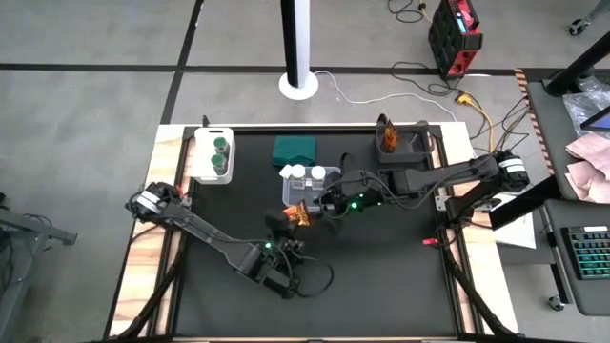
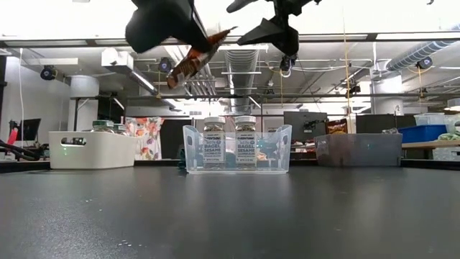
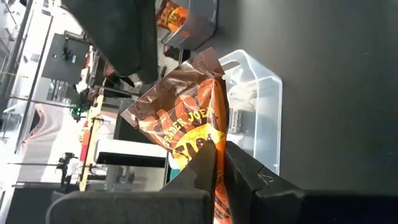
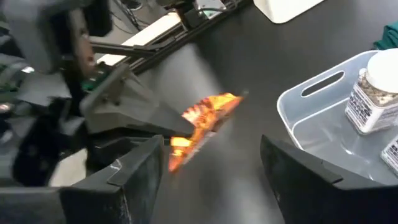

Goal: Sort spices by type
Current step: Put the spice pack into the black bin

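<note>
Near the high view's center, the left pincer [image 1: 290, 221] is clamped on 1 orange packet [image 1: 299, 213] lifted above the black desk [image 1: 381, 276], just below the clear bin's [image 1: 289, 195] lower edge, the right pincer [image 1: 319, 205] gaping empty beside it.

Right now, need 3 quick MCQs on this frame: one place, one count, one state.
1. Where is the orange packet held?
A. In the white bin
B. Lying on the mat
C. Above the table by the clear bin

2. How many green-lidded jars are in the white bin?
A. Two
B. None
C. Four

3. What is the right gripper doing?
A. Clamping a jar
B. Open, holding nothing
C. Shut on the packet

Answers:
1 C: the low view shows the packet in the air, pinched by the left gripper.
2 A: the high view shows two green lids.
3 B: its wrist view shows spread fingers, packet beyond them.
</note>
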### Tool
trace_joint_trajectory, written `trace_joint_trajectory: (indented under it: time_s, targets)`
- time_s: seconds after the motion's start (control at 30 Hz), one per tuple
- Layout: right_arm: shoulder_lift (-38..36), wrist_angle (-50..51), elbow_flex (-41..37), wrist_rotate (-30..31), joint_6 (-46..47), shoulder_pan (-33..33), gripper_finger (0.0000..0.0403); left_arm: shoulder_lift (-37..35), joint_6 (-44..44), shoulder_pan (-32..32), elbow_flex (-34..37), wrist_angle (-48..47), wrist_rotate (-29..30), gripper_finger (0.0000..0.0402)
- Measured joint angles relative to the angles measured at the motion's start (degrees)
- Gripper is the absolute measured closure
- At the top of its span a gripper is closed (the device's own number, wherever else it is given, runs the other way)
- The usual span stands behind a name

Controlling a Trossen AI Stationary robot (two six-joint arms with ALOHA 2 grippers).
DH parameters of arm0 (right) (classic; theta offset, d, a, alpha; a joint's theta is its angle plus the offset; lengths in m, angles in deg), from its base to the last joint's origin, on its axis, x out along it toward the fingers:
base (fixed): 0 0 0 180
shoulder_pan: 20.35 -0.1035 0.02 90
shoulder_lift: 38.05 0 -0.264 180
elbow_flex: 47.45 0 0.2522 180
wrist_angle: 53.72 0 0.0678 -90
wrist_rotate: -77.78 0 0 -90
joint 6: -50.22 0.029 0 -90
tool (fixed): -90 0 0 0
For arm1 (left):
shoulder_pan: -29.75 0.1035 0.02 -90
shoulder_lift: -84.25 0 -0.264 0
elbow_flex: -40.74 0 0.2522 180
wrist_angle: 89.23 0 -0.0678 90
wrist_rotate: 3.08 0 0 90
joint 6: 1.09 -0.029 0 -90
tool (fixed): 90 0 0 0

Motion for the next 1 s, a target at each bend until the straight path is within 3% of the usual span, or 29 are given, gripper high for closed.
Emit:
trace_joint_trajectory:
  time_s: [0.3, 1.0]
  targets:
    - [0.0, 0.9, 0.0, 0.0, -0.1, 0.0, 0.0143, 0.6, -0.4, 1.6, -1.7, 0.0, 0.0, 0.0401]
    - [0.0, 0.6, -0.1, 0.5, -1.4, 0.0, 0.0219, 0.6, -6.3, 2.1, -5.1, 5.4, 0.0, 0.0401]
